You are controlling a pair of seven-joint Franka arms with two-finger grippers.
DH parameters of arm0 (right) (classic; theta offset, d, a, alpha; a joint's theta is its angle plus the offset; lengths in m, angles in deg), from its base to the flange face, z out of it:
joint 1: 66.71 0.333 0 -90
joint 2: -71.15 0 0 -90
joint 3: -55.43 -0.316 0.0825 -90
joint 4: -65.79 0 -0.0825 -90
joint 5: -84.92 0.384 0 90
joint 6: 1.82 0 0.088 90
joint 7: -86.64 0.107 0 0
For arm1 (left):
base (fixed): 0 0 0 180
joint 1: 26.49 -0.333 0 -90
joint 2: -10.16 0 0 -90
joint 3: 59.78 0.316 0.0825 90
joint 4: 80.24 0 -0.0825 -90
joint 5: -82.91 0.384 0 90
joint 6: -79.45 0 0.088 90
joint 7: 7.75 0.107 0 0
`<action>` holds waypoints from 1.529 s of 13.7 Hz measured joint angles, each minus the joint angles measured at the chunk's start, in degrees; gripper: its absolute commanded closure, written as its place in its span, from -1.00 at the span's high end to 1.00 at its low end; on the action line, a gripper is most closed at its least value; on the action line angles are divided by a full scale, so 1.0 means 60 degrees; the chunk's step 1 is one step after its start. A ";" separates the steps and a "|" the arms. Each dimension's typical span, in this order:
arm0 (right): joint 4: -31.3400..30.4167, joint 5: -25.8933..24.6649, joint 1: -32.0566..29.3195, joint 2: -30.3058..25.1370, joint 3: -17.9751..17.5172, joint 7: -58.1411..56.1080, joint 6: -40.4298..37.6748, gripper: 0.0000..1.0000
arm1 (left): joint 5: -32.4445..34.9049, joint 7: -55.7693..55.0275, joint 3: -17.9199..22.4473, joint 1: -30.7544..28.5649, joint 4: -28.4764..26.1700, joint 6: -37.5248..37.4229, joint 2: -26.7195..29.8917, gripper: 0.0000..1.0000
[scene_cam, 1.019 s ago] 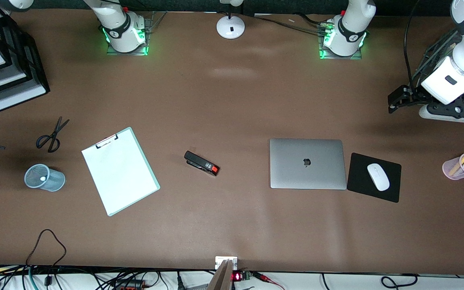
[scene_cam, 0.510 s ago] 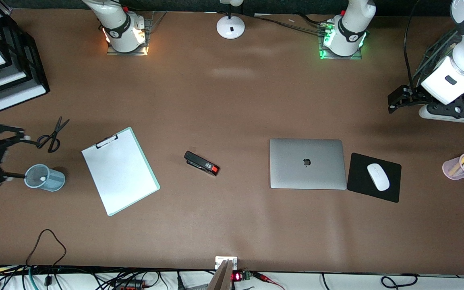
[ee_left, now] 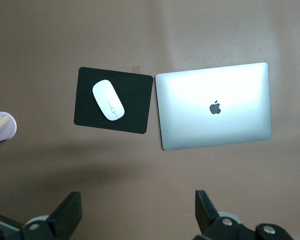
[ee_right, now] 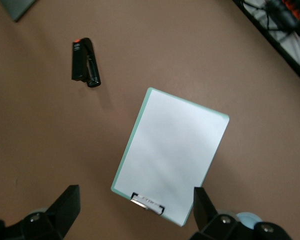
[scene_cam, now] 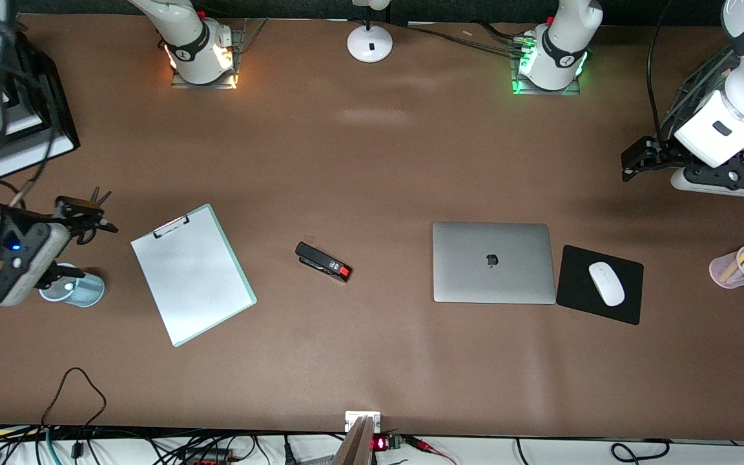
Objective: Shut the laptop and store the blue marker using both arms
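The silver-grey laptop (scene_cam: 493,262) lies closed, its apple logo up, beside the black mouse pad (scene_cam: 578,294); it also shows in the left wrist view (ee_left: 215,106). The blue marker stands in the pink pen cup. My left gripper (scene_cam: 633,165) hangs open and empty over the table at the left arm's end; its fingers stand wide apart in the left wrist view (ee_left: 138,212). My right gripper (scene_cam: 88,248) is open and empty over the blue mesh cup (scene_cam: 81,290) and the scissors; in the right wrist view (ee_right: 135,212) it looks down on the clipboard.
A clipboard (scene_cam: 192,274) and a black stapler (scene_cam: 323,261) lie mid-table. A white mouse (scene_cam: 606,283) sits on the pad. A pink cup of pens (scene_cam: 737,268) stands at the left arm's end. Black stacked trays (scene_cam: 55,123) and scissors (scene_cam: 95,196) are at the right arm's end.
My right arm has swung in from the table's edge, and its gripper now covers part of the mesh cup and the scissors. The left arm has not moved.
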 measured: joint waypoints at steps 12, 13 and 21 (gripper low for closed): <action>-0.4109 -0.1936 0.0686 -0.1429 0.0110 0.7697 0.1495 1.00 | 0.0000 -0.0020 -0.0004 0.0045 0.0281 0.0073 -0.0172 1.00; -0.4263 -0.2026 0.0502 -0.1524 0.0155 0.7800 0.1559 1.00 | 0.0000 -0.0020 -0.0003 0.0043 0.0285 0.0073 -0.0176 1.00; -0.4388 -0.2055 -0.0969 -0.3163 0.0205 0.7033 0.1181 1.00 | 0.0000 -0.0021 0.0018 -0.0023 0.0301 0.0042 -0.0193 1.00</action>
